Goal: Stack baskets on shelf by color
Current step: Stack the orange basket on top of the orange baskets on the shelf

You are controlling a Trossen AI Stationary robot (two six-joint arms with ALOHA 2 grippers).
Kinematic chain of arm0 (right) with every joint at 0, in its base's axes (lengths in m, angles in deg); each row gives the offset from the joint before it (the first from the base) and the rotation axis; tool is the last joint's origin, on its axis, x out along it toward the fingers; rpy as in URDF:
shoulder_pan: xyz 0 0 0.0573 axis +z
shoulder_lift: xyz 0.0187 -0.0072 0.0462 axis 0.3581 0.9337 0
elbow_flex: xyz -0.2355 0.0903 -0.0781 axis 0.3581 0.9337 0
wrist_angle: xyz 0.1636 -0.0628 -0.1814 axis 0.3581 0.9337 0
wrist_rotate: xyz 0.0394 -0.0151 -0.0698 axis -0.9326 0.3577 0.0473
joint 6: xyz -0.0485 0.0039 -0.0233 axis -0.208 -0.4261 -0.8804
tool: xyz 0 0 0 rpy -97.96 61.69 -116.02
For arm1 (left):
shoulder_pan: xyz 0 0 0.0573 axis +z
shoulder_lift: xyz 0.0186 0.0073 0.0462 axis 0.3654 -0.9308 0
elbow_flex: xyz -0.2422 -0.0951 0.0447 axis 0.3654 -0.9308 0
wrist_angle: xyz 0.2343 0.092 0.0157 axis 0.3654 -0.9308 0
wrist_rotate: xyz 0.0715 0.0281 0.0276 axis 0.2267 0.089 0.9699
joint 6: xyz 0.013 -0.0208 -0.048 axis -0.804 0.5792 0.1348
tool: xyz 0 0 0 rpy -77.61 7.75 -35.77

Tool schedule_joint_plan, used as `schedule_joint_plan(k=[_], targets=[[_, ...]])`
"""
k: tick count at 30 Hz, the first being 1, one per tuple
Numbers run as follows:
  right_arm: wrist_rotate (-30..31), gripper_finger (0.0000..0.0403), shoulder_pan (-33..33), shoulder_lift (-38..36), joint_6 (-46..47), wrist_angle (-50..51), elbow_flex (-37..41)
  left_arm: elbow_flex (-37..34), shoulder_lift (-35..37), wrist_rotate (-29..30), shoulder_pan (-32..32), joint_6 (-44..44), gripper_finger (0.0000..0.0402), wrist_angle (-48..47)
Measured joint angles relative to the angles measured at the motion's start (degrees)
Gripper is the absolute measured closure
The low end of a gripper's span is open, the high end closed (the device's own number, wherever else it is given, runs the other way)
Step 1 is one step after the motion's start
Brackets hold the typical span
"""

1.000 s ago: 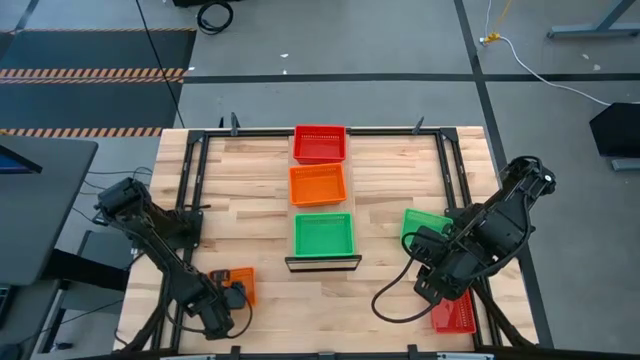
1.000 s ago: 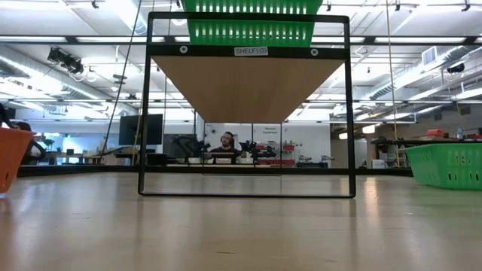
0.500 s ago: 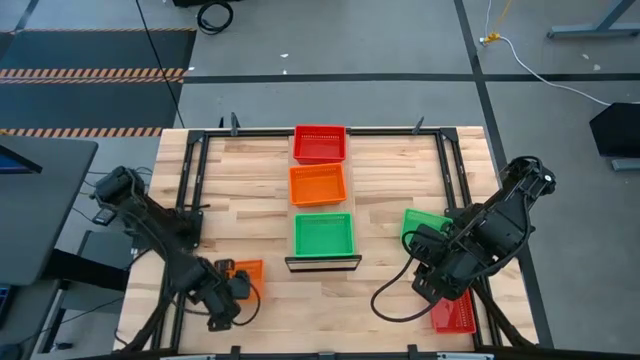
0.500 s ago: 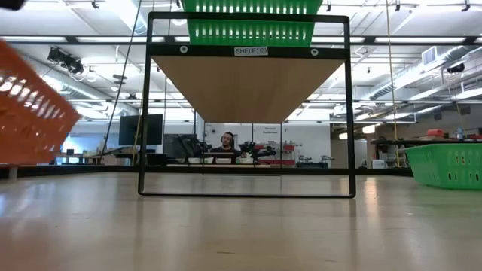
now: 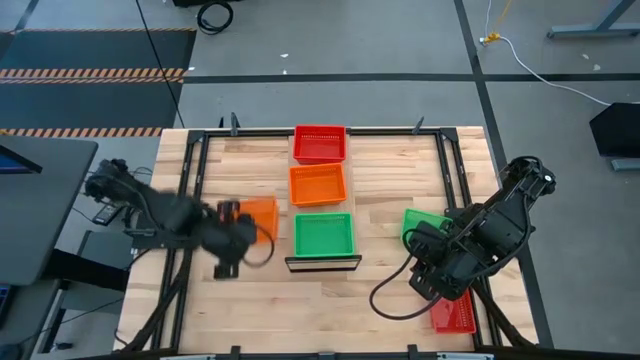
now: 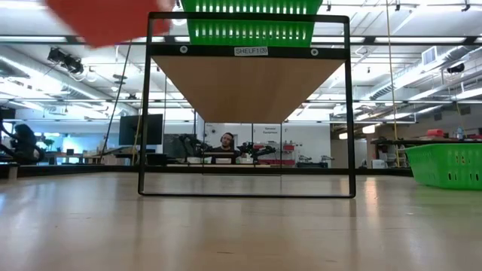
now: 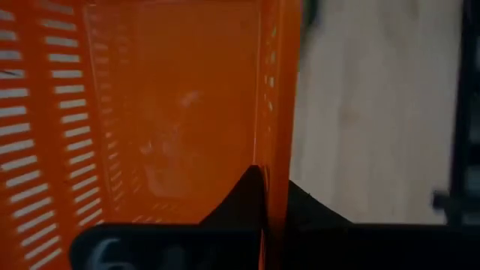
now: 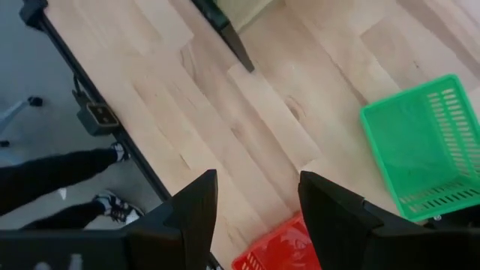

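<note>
Left claw (image 5: 232,222) pinched on the rim of an orange basket (image 5: 260,216), held off the worktop (image 5: 400,300) just left of the shelf (image 5: 322,263).
Seen on the shelf from far end to front: red basket (image 5: 320,143), second orange basket (image 5: 317,185), green basket (image 5: 324,235). Right claw (image 8: 251,217) part open, empty, well right of the shelf, near a loose green basket (image 5: 420,224) and a loose red basket (image 5: 455,316).

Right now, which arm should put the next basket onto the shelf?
Left. Its pincer is shut on an orange basket, lifted beside the shelf's orange basket. The right pincer is open and empty, off near the loose green basket.
</note>
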Motion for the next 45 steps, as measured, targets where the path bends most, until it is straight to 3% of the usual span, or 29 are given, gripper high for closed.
schedule_joint_plan(k=[7, 11, 17, 25, 35, 45], targets=[[2.3, 0.0211, -0.3, 0.0, 2.6, 0.0, 0.0, 12.9, -0.4, 3.9, 12.4, -16.3, 0.0398, 1.2], [2.3, 0.0211, -1.1, 0.0, 3.4, 0.0, 0.0, 13.8, -1.5, 2.0, 19.7, -24.5, 0.0398, 5.5], [2.2, 0.0211, -1.3, 0.0, 5.1, 0.0, 0.0, 13.6, -5.3, -3.8, 26.7, -29.3, 0.0398, 10.9], [2.1, 0.0211, -1.3, 0.0, 7.0, 0.0, 0.0, 13.6, -10.6, -6.9, 28.6, -30.0, 0.0396, 20.6], [1.6, 0.0211, -1.3, 0.0, 8.2, 0.0, 0.0, 13.6, -16.6, -7.7, 28.5, -30.2, 0.0393, 20.5], [1.6, 0.0211, -1.3, 0.0, 8.2, 0.0, 0.7, 13.6, -17.7, -7.8, 28.6, -30.2, 0.0381, 20.7]])
